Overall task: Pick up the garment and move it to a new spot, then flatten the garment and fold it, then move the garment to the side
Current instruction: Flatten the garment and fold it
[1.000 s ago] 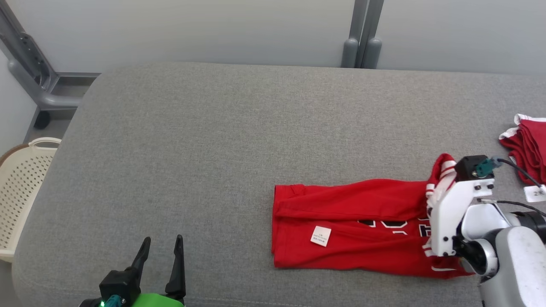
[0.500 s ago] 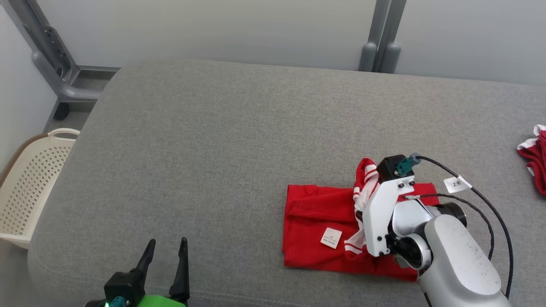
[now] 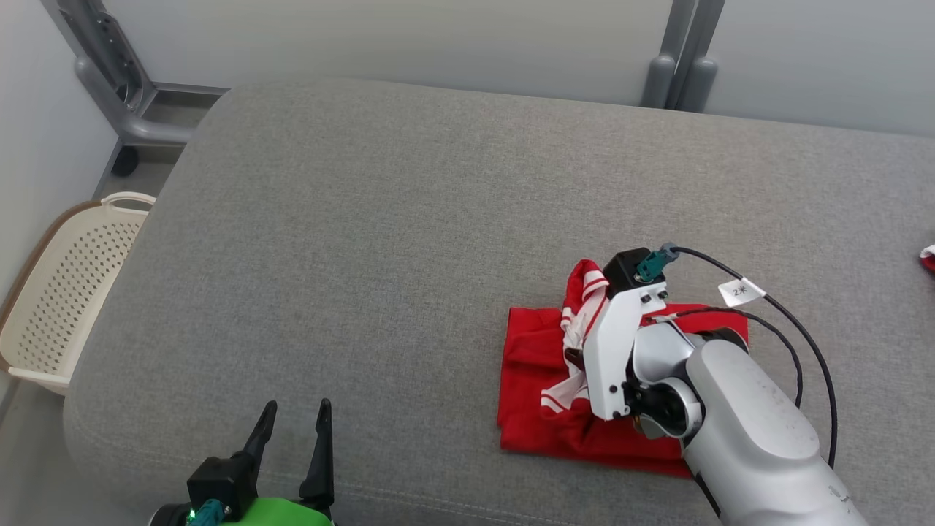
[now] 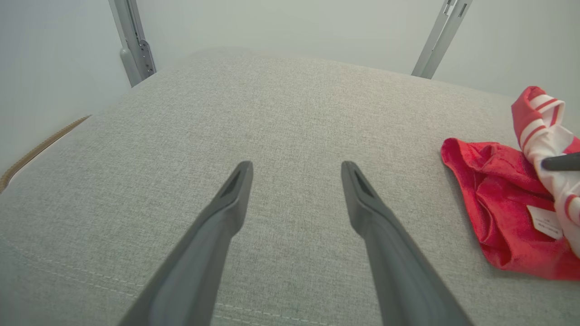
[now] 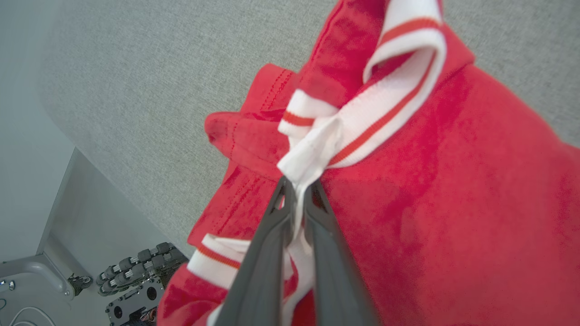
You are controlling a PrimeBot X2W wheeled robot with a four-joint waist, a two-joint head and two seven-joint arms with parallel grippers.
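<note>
I see the grey counter across most of my head view, with the red garment bunched on its near right part. A cream basket sits beyond the counter's left edge. My right gripper is over the garment, its jaws clamped on the white striped trim, which stands raised. My left gripper hovers at the near left, jaws wide apart, well clear of the garment.
</note>
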